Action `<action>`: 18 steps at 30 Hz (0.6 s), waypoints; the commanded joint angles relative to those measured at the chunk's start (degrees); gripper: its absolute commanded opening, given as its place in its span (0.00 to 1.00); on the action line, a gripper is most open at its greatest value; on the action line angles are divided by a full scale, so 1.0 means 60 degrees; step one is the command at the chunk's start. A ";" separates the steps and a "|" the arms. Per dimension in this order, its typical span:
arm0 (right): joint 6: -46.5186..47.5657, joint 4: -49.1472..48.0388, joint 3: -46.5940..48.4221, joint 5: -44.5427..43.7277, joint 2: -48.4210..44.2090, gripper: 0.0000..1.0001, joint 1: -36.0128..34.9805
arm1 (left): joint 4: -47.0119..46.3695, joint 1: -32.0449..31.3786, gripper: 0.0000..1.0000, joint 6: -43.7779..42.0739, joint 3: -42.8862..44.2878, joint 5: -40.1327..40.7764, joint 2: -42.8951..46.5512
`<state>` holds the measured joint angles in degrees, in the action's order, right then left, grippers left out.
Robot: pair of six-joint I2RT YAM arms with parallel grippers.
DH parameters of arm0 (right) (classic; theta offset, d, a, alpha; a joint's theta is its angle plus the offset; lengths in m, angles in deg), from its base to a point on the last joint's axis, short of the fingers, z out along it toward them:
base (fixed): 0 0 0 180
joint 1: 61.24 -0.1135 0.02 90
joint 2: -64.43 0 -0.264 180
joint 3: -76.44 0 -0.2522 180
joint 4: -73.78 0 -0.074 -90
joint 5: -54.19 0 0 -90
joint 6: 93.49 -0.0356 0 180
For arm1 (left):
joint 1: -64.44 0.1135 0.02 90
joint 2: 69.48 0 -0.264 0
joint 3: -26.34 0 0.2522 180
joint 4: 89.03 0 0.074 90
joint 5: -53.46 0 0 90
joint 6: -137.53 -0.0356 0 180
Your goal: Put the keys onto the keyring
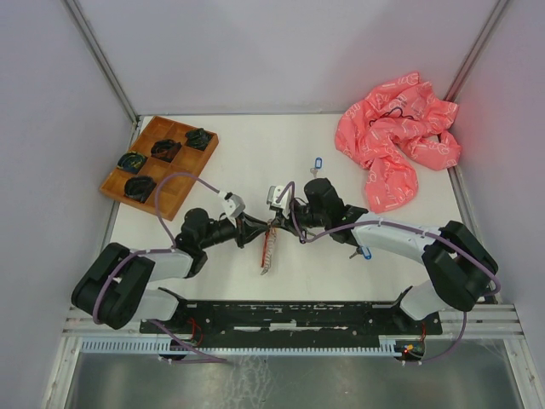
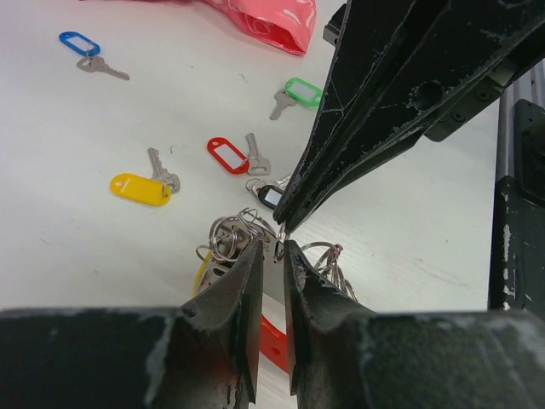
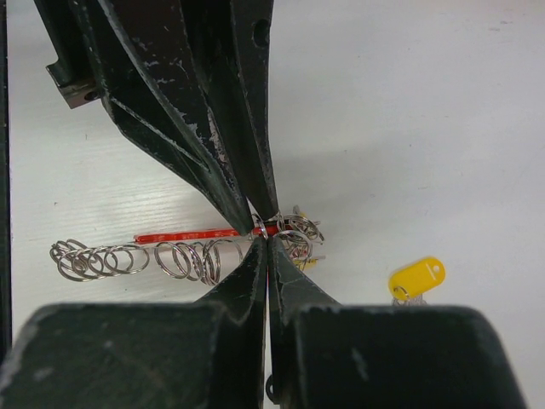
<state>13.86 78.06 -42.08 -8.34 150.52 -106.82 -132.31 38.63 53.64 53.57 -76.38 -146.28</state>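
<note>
Silver rings on a red strip: in the top view the keyring (image 1: 267, 247) lies mid-table (image 1: 255, 153). Its long axis runs from the point where the arms meet back toward the near edge, slightly slanted. We see the left gripper (image 1: 258, 230) and right gripper (image 1: 283, 223) come tip to tip at its far end, so neither arm is nearer. The jaw gaps are too small to read here. A blue key (image 1: 317, 162) lies well apart, beyond the right gripper.

In the left wrist view, the left gripper's fingers (image 2: 243, 290) stand a thin slit apart with a ring wire at the tips. We judge they pinch the keyring. The ring cluster sits just ahead and left of the tips, and the red strip runs back under the jaws. The right gripper comes in from upper right, its point touching the same cluster. The loose keys lie beyond:
- the dark key (image 2: 272, 196) is just behind the cluster
- the red key (image 2: 226, 155) is past it
- the yellow key (image 2: 140, 189) is off to the left
- the green key (image 2: 300, 91) is farther ahead

In the right wrist view, the right fingers are pressed together with no gap, tips at the ring knot. We cannot tell whether a wire is caught between them. The keyring runs crosswise, with the strip and ring chain trailing left of the tips and the knot just right of them.

Our call is that the next move turns on that end ring held between both tips. The dark key is the closest one to thread.
</note>
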 commanded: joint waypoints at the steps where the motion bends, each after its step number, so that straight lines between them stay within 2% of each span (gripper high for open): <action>1: -0.0051 -0.0608 -0.0034 0.0406 -0.0056 0.04 0.0024 | -0.0327 -0.0036 0.21 -0.0607 0.0359 -0.0570 -0.0193; 7: -0.0078 -0.0535 0.0013 0.0528 -0.0058 0.04 0.0020 | -0.0225 -0.0105 0.15 -0.0673 0.0489 -0.1083 -0.0523; 12: -0.0024 -0.0476 -0.0041 0.0521 -0.0206 0.05 0.0024 | 0.0385 -0.0118 0.03 -0.0905 0.0715 -0.1096 -0.0501; 18: -0.0218 -0.0647 -0.0257 -0.0015 -0.0589 0.19 0.0024 | 0.1380 -0.0164 0.03 -0.1450 0.0633 -0.0472 0.0403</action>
<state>13.79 78.50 -42.82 -7.38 150.43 -106.60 -127.89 38.09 50.47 56.24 -80.92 -148.20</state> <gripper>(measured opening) 0.147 0.040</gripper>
